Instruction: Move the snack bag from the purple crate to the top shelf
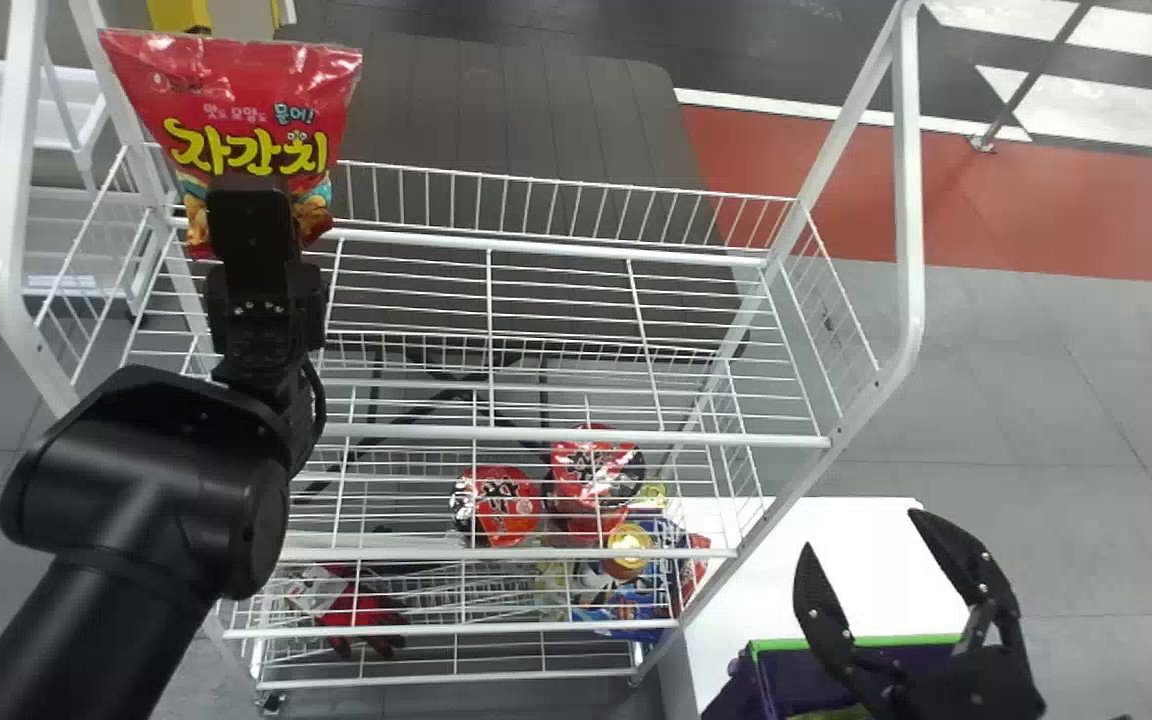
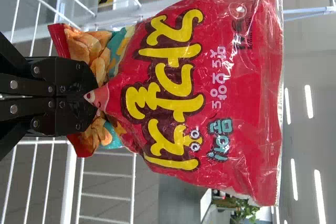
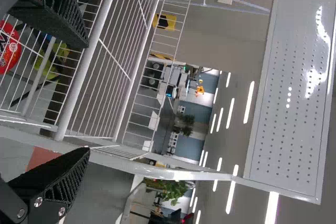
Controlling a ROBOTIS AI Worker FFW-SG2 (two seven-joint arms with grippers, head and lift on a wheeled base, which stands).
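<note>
Up at the left end of the rack's top shelf (image 1: 536, 240), my left gripper (image 1: 254, 205) holds the red snack bag (image 1: 246, 110) upright above the wire. In the left wrist view the left gripper (image 2: 90, 96) is shut on the bag's lower part, and the snack bag (image 2: 210, 77) stands out beyond the fingertips. My right gripper (image 1: 861, 530) is at the lower right with its fingers spread, above the purple crate (image 1: 771, 680). The right wrist view shows the right gripper (image 3: 84, 98) with nothing between its fingers.
Red round packages (image 1: 596, 470) and other goods lie on the lower shelves. White posts (image 1: 906, 200) frame the rack at both ends. A white table (image 1: 806, 560) stands at the right under the crate.
</note>
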